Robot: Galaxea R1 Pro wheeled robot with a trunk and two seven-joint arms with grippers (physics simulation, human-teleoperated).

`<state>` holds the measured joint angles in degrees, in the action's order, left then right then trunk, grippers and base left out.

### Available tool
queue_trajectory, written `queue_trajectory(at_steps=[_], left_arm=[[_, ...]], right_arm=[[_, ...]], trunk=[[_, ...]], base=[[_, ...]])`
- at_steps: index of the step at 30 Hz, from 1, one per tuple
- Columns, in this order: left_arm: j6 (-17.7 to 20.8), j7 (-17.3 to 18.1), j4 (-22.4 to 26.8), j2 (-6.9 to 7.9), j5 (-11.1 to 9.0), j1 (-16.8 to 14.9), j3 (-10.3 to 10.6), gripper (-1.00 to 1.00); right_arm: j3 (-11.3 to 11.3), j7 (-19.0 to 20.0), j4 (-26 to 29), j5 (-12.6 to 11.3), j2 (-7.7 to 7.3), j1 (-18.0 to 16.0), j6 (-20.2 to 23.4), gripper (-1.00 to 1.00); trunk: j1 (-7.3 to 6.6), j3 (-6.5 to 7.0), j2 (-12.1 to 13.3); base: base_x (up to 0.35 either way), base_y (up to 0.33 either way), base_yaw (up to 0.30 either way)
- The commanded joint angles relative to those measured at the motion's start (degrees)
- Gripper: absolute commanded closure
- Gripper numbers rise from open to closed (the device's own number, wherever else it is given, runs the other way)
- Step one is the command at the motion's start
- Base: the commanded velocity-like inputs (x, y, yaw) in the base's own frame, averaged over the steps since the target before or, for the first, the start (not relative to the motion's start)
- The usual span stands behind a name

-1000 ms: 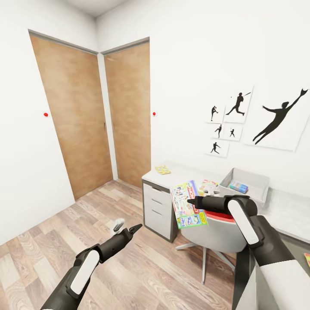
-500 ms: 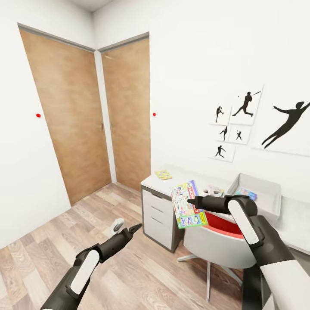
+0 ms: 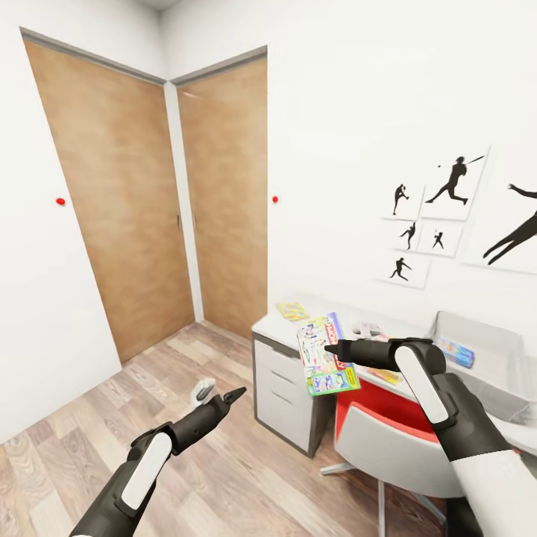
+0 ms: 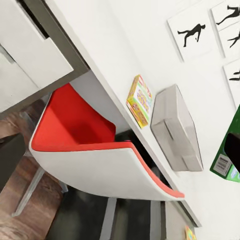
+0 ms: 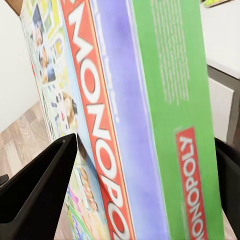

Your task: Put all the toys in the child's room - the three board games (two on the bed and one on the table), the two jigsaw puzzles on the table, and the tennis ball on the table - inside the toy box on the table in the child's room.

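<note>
Right gripper (image 3: 329, 348) clamps MONOPOLY box (image 3: 325, 354) upright, just off the table (image 3: 270, 326) edge.

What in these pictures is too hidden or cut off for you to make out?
- Toy box, head view: the picture's right edge cuts it off; only a blue game box shows inside.
- Items on the table behind the right pincer, head view: the held MONOPOLY box and the arm cover them.
- Left pincer, head view: too small to tell open from shut.
- MONOPOLY cover, right wrist view: the picture's edges crop it.
</note>
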<state>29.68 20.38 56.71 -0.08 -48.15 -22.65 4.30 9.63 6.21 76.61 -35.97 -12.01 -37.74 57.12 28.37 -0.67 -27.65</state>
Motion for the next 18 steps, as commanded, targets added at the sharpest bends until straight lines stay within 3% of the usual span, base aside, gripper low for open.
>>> queue_trajectory(at_steps=[1,18], left_arm=[[0.36,0.01,0.01,-0.01,-0.36,-0.03,-0.05,-1.0],[0.22,0.01,0.26,-0.01,-0.36,-0.03,0.01,-1.0]], right_arm=[[0.03,0.56,0.03,0.41,-0.03,-0.05,0.18,1.0],[-0.02,0.91,0.82,0.33,-0.55,0.04,0.09,1.0]], trunk=[[0.05,-0.07,-0.08],[0.05,-0.07,-0.08]], base=[[0.273,0.234,0.0],[0.273,0.215,0.0]])
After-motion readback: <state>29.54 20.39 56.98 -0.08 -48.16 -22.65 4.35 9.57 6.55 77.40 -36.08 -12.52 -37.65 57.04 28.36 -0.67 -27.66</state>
